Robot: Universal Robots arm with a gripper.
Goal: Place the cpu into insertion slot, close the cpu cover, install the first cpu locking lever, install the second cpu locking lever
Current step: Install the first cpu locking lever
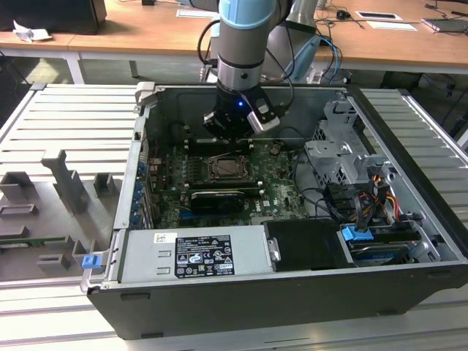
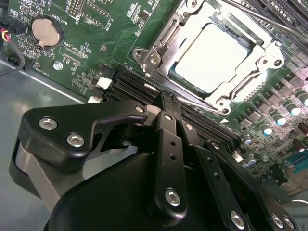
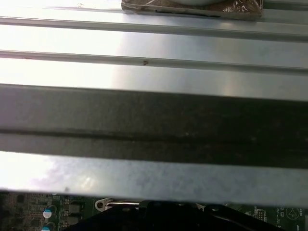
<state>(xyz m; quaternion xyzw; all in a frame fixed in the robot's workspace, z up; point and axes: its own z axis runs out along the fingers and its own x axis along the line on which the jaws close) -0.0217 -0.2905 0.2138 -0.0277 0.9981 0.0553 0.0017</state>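
The cpu point(image 2: 211, 57) lies flat in its socket on the green motherboard, its pale metal top showing through the window of the cpu cover point(image 2: 166, 36). The cover is down over it. Thin locking lever rods point(image 2: 195, 103) run along the socket's sides; I cannot tell whether they are latched. In the exterior view the socket point(image 1: 227, 168) sits mid-board, and my gripper point(image 1: 225, 134) hangs just above its far edge. In the second wrist view my gripper point(image 2: 162, 99) is over the memory slots beside the socket, its black fingers point(image 2: 168, 139) pressed together on nothing.
The open computer case point(image 1: 139, 146) walls in the board. A power supply point(image 1: 194, 256) lies at the front, a drive cage point(image 1: 340, 153) with cables on the exterior view's right, a long black component point(image 1: 217, 199) before the socket. Grey fixtures point(image 1: 66, 183) stand outside.
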